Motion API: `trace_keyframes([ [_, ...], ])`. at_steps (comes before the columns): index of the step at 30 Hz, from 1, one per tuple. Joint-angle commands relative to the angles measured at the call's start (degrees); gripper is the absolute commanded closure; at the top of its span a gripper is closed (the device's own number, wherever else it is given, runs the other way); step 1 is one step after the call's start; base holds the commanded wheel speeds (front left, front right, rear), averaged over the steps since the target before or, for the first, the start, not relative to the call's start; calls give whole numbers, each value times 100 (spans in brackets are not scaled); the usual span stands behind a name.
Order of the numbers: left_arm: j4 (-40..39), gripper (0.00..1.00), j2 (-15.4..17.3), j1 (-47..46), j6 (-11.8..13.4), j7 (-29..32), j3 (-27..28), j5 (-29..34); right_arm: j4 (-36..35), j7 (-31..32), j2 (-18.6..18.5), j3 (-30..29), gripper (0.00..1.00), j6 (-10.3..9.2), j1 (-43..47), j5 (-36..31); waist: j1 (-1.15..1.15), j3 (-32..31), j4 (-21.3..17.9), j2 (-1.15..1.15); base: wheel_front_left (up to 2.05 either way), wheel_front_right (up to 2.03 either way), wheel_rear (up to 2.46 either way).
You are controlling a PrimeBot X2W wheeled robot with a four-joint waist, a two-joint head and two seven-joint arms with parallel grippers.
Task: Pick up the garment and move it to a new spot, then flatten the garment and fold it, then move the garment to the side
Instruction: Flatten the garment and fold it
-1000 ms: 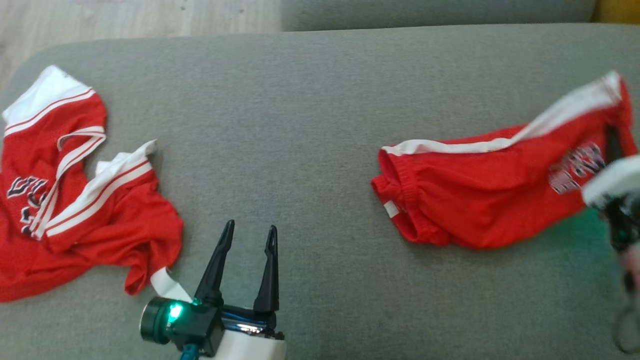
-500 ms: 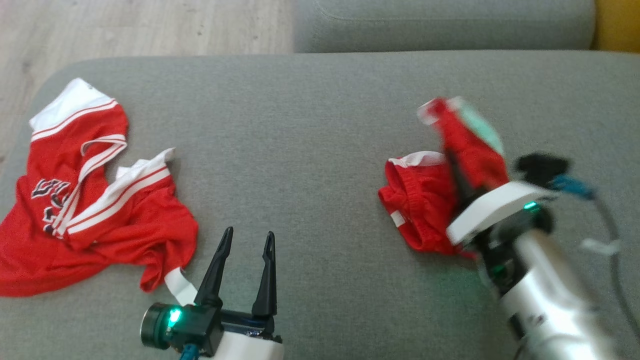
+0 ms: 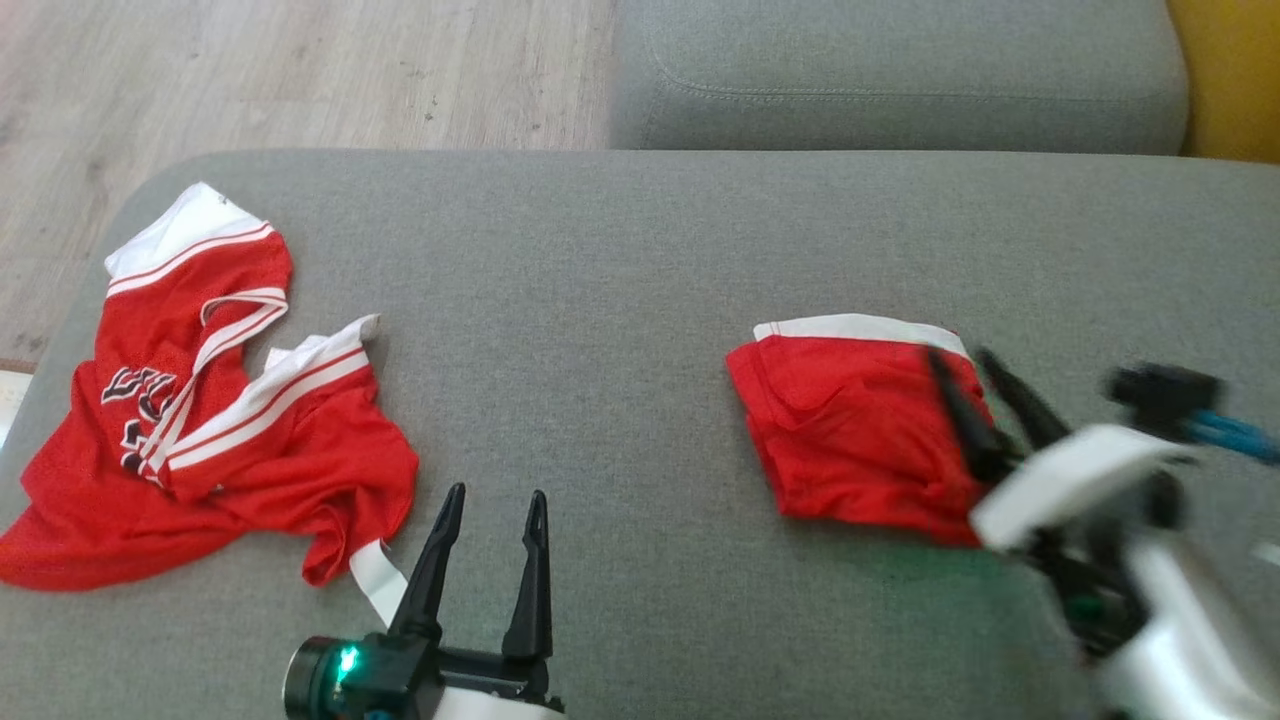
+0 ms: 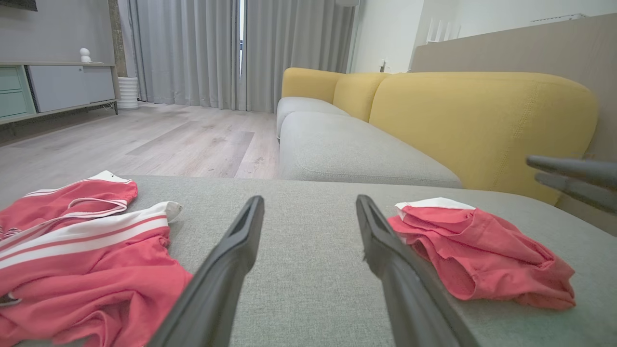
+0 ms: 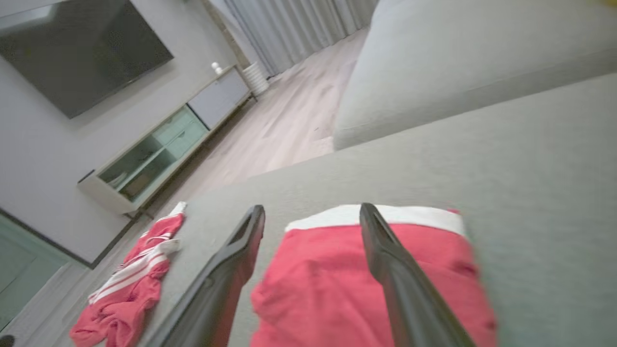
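Observation:
The garment (image 3: 850,430) is a pair of red shorts with a white band, lying folded in half on the right part of the grey cushion (image 3: 600,300). In the left wrist view the garment (image 4: 482,255) looks rumpled at its near edge. My right gripper (image 3: 960,358) hangs open just over the garment's right edge, with nothing between its fingers. The right wrist view has my right gripper (image 5: 312,209) spread above the red cloth (image 5: 337,279). My left gripper (image 3: 497,493) stands open and empty near the cushion's front edge, well left of the garment.
A crumpled red and white jersey (image 3: 230,440) lies on the cushion's left part, close to my left gripper. Behind the cushion sit a grey sofa seat (image 3: 900,80) and a yellow backrest (image 4: 482,120). Wooden floor (image 3: 300,70) lies beyond the far left edge.
My right gripper carried the garment's right half over to the left, laid it on the other half, and opened. The head camera has tilted. The left gripper stayed put.

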Motion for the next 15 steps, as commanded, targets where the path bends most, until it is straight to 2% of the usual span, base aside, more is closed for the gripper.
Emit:
trace_keyframes([
  [1,-204,0,-46,-151,36,-47,139,-32,-231,129,-210,-120,0,-5,86,154,1,-15,16,0,0,0,0],
  [2,-209,0,-46,-152,37,-47,129,-36,-269,242,-324,-261,0,-5,179,269,1,-18,26,0,0,0,0],
  [3,-219,0,-46,-153,39,-47,124,-40,-298,375,-429,-377,7,-5,259,404,1,-15,32,0,0,0,0],
  [4,-231,0,-46,-154,40,-47,121,-42,-314,498,-545,-470,51,-5,314,517,1,-5,37,0,0,0,0],
  [5,-243,0,-46,-156,40,-47,119,-44,-312,632,-639,-542,100,-5,350,655,1,11,43,0,0,0,0],
  [12,-267,0,-46,-264,21,-47,-9,-105,-153,2030,-836,-579,100,-5,92,2367,1,199,181,0,0,0,0],
  [15,-228,0,-46,-307,11,-47,-88,-141,133,2375,-1024,-322,100,-5,-127,2413,1,288,214,0,0,0,0],
])
